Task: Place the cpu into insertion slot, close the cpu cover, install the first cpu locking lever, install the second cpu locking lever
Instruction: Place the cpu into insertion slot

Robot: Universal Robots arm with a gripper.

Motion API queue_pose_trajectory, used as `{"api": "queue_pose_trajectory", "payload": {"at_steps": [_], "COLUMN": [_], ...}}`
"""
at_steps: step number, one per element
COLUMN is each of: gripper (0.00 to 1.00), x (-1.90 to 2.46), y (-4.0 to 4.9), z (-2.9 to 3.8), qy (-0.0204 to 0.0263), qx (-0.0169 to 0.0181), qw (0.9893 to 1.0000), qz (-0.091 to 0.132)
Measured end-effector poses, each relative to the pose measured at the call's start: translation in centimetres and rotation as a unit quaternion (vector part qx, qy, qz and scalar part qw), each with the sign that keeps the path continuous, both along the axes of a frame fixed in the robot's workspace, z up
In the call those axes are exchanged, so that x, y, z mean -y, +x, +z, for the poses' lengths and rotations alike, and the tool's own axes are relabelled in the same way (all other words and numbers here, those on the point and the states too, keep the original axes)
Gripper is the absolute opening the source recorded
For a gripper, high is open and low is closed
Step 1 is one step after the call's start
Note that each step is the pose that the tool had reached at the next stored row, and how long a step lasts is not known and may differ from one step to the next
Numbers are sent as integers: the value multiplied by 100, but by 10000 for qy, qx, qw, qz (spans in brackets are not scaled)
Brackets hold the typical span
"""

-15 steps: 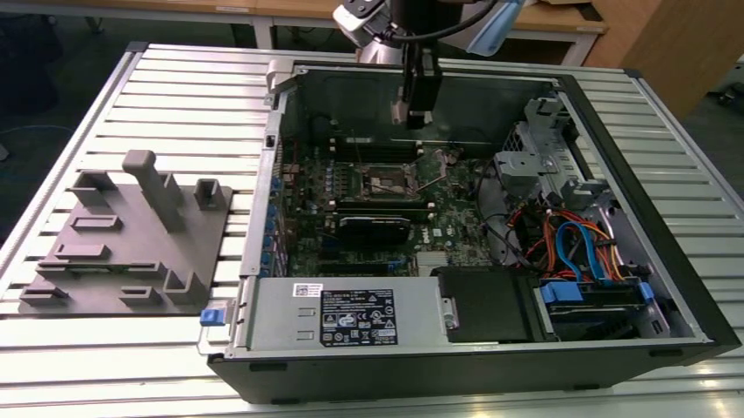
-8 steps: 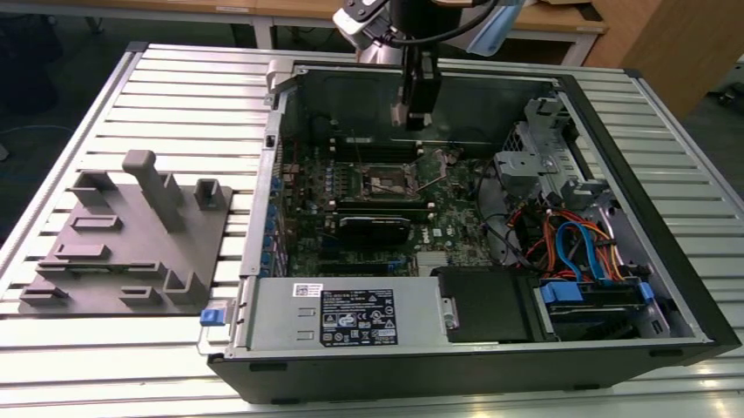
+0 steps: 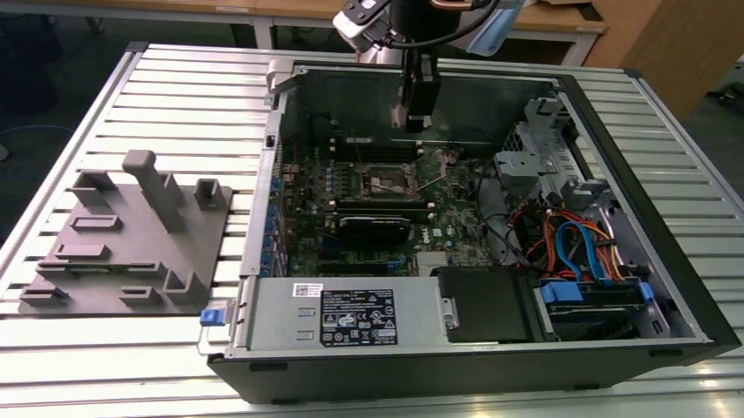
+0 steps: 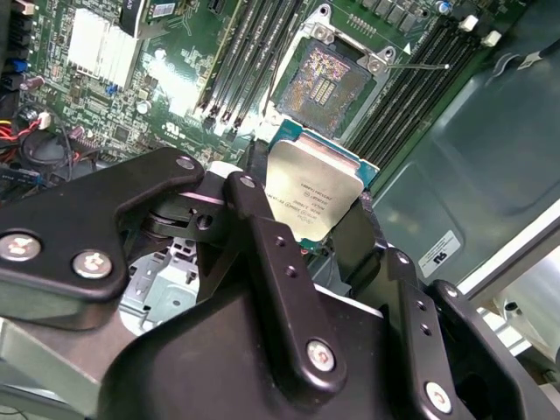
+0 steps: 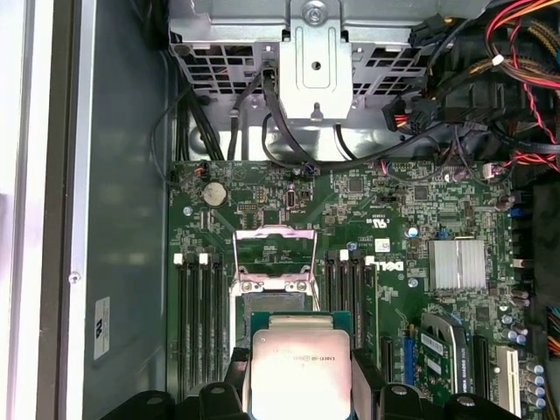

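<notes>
The worktop (image 3: 174,96) is a slatted metal surface that carries an open computer case (image 3: 465,366) lying on its side. A grey fixture plate (image 3: 117,252) with upright blocks lies outside the case, well apart from the insertion slot (image 3: 388,181), on the exterior view's left.

The green circuit board (image 3: 454,226) covers the case floor, and the insertion slot sits within it between banks of long black memory sockets (image 5: 199,306).

The arm reaches down into the case, and the gripper (image 3: 415,127) hangs above the board, near the insertion slot.

The cpu cover (image 5: 276,233) is swung up off the insertion slot. The slot's contact field (image 4: 328,74) is exposed and unoccupied. A thin metal lever (image 4: 424,65) projects from the slot's rim across the adjacent memory sockets.

The gripper (image 4: 306,197) pinches the cpu (image 4: 311,188) by two opposite edges, one black finger (image 4: 254,219) on each side. The cpu (image 5: 300,367) is held clear of the board, just beside the insertion slot, its silvery top facing the wrist cameras in both wrist views. It is not seated in the slot.
</notes>
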State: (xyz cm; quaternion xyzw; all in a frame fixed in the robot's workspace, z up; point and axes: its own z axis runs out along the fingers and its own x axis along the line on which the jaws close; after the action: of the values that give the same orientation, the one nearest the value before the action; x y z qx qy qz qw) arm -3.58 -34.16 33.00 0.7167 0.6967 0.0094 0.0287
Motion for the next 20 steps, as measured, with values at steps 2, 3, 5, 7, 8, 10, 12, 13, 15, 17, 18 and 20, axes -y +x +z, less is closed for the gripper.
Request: {"api": "queue_pose_trajectory", "payload": {"at_steps": [2,3,5,7,8,10,12,13,15,17,18,20], "gripper": [54,54,54,54,54,54,54,54,54,54,54,54], "x": [0,0,0,0,0,0,0,0,0,0,0,0], "y": [0,0,0,0,0,0,0,0,0,0,0,0], "z": [-4,-5,-8,-9,-11,-18,-28,-35,-50,-66,-74,-89], "qy": [0,0,0,0,1,1,1,1,1,0,0,0], "qx": [0,0,0,0,1,1,1,0,1,0,0,0], "qw": [10000,10000,10000,10000,10000,10000,10000,10000,10000,10000,10000,10000], "qz": [0,0,0,0,0,0,0,0,0,0,0,0]}}
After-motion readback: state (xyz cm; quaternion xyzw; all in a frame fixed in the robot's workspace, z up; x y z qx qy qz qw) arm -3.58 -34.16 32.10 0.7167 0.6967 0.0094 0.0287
